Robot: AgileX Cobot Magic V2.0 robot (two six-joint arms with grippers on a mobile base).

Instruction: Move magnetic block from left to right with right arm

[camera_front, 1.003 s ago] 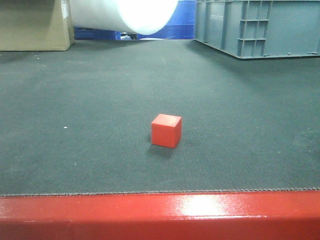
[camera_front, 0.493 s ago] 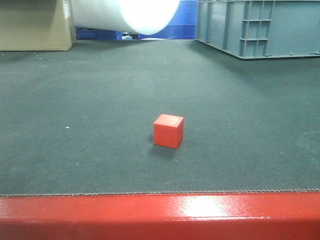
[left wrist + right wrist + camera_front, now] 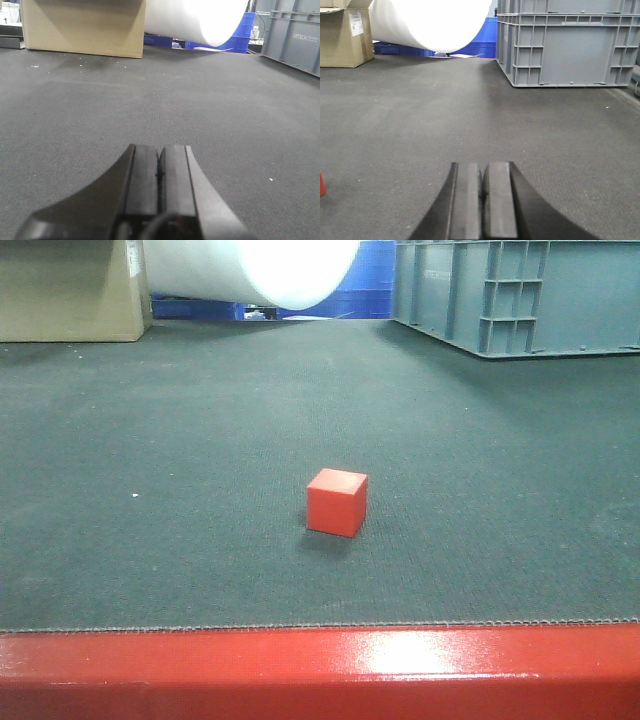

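Observation:
The magnetic block (image 3: 337, 502), a small plain red cube, rests on the dark mat near the middle of the front view, with neither arm in that view. A red sliver of the block (image 3: 321, 184) shows at the left edge of the right wrist view. My right gripper (image 3: 482, 170) is shut with nothing between its fingers, raised well above the mat and well to the right of the block. My left gripper (image 3: 159, 150) is also shut on nothing, over bare mat, and the block is out of its view.
A grey plastic crate (image 3: 520, 295) stands at the back right, a cardboard box (image 3: 65, 290) at the back left, and a large white roll (image 3: 255, 268) with blue bins (image 3: 360, 285) behind it between them. A red bar (image 3: 320, 670) runs along the mat's near edge.
The front view shifted slightly between the earliest frame and half a second ago. Since then nothing has visibly moved, and the block lies in the same place.

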